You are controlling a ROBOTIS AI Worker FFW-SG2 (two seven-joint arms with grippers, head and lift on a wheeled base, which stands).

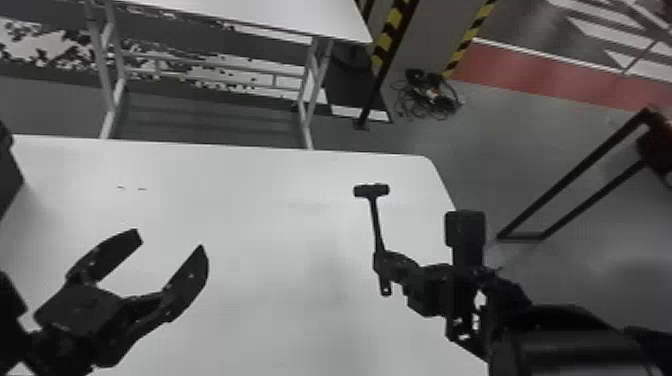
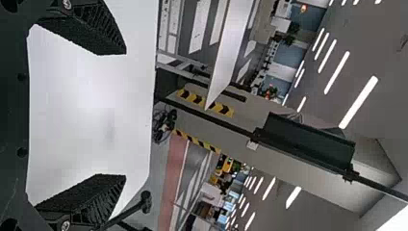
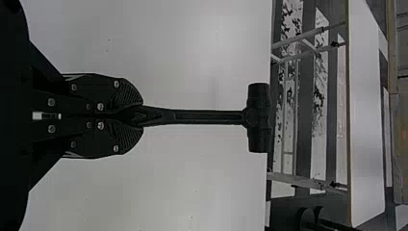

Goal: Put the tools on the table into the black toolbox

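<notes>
Hammer (image 1: 376, 220) gripped by right end effector (image 1: 382, 261) near table (image 1: 420, 167) edge; well apart, left end effector (image 1: 170, 241) gapes empty.

The right end effector (image 1: 384, 261) grips a hammer (image 1: 371, 190).

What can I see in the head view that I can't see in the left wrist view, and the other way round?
Head view, not left wrist: the bottom end of the hammer's handle, and a dark shape at the left edge.

Left wrist view, not head: long ceiling lights, and the little ridges inside the fingers of the left tool.

Both: that open left tool, the hammer's head, the white table, the striped posts and a tangle of cables.
</notes>
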